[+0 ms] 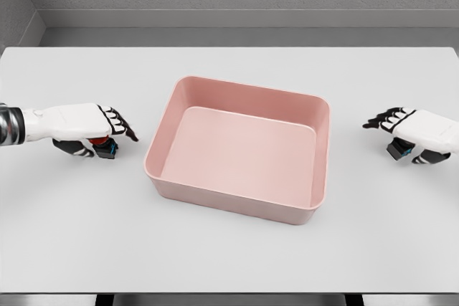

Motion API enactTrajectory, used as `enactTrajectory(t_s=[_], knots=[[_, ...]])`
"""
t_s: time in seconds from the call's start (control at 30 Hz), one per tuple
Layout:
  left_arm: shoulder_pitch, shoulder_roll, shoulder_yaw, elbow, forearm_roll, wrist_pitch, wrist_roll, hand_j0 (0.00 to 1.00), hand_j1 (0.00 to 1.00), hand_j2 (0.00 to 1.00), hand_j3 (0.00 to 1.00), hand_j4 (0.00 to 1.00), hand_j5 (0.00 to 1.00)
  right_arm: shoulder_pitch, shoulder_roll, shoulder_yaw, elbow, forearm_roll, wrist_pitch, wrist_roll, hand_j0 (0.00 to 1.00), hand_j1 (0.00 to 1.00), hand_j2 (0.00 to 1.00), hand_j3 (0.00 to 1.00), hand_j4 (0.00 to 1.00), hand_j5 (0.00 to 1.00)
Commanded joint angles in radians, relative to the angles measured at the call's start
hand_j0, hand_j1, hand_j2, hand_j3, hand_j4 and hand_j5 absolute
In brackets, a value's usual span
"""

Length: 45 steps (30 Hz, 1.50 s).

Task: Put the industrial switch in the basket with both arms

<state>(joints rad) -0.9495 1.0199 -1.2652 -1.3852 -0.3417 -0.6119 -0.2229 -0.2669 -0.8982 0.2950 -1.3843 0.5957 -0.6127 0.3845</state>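
Observation:
A small black industrial switch with a red button (105, 147) sits on the white table left of the pink basket (161, 137). My left hand (97, 137) covers it, fingers over the top and thumb behind, not yet closed on it. A second black switch with a teal part (399, 150) lies right of the basket. It is covered the same way by my right hand (410, 140). Both hands hang low over the table, each about a hand's width from the basket's side walls. Nothing lies inside the basket.
The white table (229, 263) reaches a grey wall at the back and its front edge runs along the bottom of the view. The basket stands slightly turned in the middle.

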Motion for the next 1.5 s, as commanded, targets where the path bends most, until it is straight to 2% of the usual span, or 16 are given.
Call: enactTrajectory(t_s=[0.0,0.3,0.43,0.5,0.67,0.9,0.93,1.1,1.17,1.2,1.27,1.4,1.47], knots=[[0.000,0.000,0.001,0.002,0.004,0.001,0.000,0.69,0.69,0.69,0.69,0.69,0.69,0.000,0.001,-0.001,0.005,-0.005,0.002,0.001,1.00,1.00,1.00,1.00,1.00,1.00],[-0.008,0.000,0.000,0.003,0.003,0.001,-0.009,0.54,0.54,0.54,0.54,0.54,0.54,-0.008,0.021,0.001,0.002,-0.005,0.002,0.014,1.00,1.00,1.00,1.00,1.00,1.00],[-0.011,0.000,0.000,0.003,0.003,0.001,-0.009,0.44,0.44,0.44,0.44,0.44,0.44,-0.009,0.021,0.001,0.001,0.003,0.002,0.016,0.99,0.99,0.99,0.99,0.99,0.99],[-0.017,0.000,0.001,0.003,0.003,0.001,-0.009,0.44,0.44,0.44,0.44,0.44,0.44,-0.008,0.021,0.001,-0.001,0.009,0.002,0.023,0.91,0.91,0.91,0.91,0.91,0.91],[-0.038,0.000,0.001,0.003,0.004,0.001,-0.007,0.44,0.44,0.44,0.44,0.44,0.44,-0.011,0.036,0.001,-0.007,0.015,0.002,0.042,0.89,0.89,0.89,0.89,0.89,0.89],[-0.072,-0.007,0.001,0.002,0.012,0.001,-0.004,0.43,0.43,0.43,0.43,0.43,0.43,-0.017,0.044,-0.001,-0.006,0.032,0.002,0.065,0.74,0.74,0.74,0.74,0.74,0.74],[-0.075,-0.007,0.001,0.002,0.012,0.001,-0.004,0.43,0.43,0.43,0.43,0.43,0.43,-0.018,0.042,-0.001,-0.009,0.035,0.002,0.065,0.62,0.62,0.62,0.62,0.62,0.62],[-0.106,-0.007,0.001,0.000,0.015,0.001,0.002,0.42,0.42,0.42,0.42,0.42,0.42,-0.021,0.036,-0.005,-0.025,0.035,0.002,0.065,0.62,0.62,0.62,0.62,0.62,0.62],[-0.118,-0.007,0.001,0.000,0.017,0.001,0.002,0.42,0.42,0.42,0.42,0.42,0.42,-0.017,0.033,-0.005,-0.044,0.035,0.002,0.065,0.56,0.56,0.56,0.56,0.56,0.56],[-0.126,-0.007,0.003,0.000,0.017,0.001,0.002,0.42,0.42,0.42,0.42,0.42,0.42,-0.017,0.033,-0.007,-0.045,0.035,0.002,0.065,0.49,0.49,0.49,0.49,0.49,0.49],[-0.130,-0.012,0.003,-0.002,0.018,0.001,0.002,0.42,0.42,0.42,0.42,0.42,0.42,-0.017,0.035,-0.007,-0.053,0.035,0.002,0.065,0.45,0.45,0.45,0.45,0.45,0.45],[-0.156,-0.030,0.003,-0.005,0.027,0.001,0.002,0.42,0.42,0.42,0.42,0.42,0.42,-0.017,0.036,-0.008,-0.055,0.035,0.002,0.066,0.40,0.40,0.40,0.40,0.40,0.40],[-0.167,-0.043,0.003,-0.005,0.027,0.001,0.004,0.42,0.42,0.42,0.42,0.42,0.42,-0.018,0.027,-0.028,-0.087,0.027,0.002,0.065,0.40,0.40,0.40,0.40,0.40,0.40]])
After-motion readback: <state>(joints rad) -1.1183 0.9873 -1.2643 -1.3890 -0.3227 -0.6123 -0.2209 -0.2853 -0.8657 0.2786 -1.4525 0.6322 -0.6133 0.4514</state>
